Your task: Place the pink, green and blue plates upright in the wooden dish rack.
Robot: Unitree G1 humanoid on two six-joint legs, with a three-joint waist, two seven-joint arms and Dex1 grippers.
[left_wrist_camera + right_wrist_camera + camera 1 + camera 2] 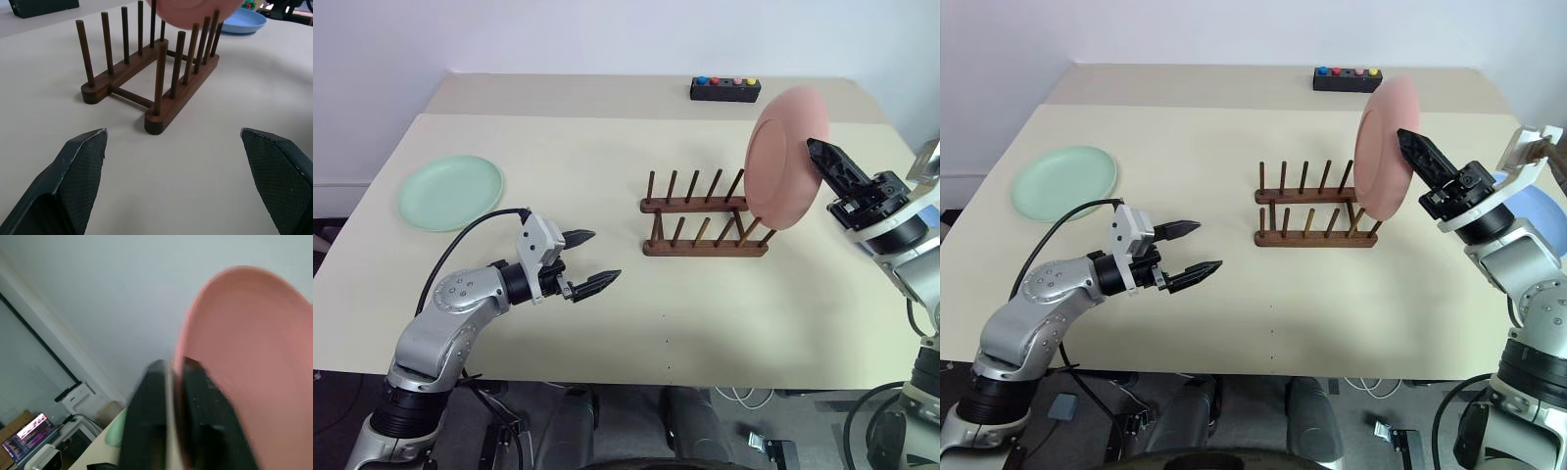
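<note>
While upright at the rack's right end: pink plate (784, 157)
Right gripper (1413, 152): rim between slightly parted fingers
Left gripper (588, 260): wide open, empty
Wooden dish rack (700, 217): mid-tabletop
Green plate (450, 191): far left
Blue plate (243, 20): right, behind the arm
Button box (725, 89): far edge

Beige table (607, 323) (rack (700, 220), green plate (450, 192))

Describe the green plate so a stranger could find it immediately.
Start at the beige table and go to its left side, far from the wooden dish rack. The green plate lies flat there, alone. It is pale mint, while the pink plate is held upright at the rack.
</note>
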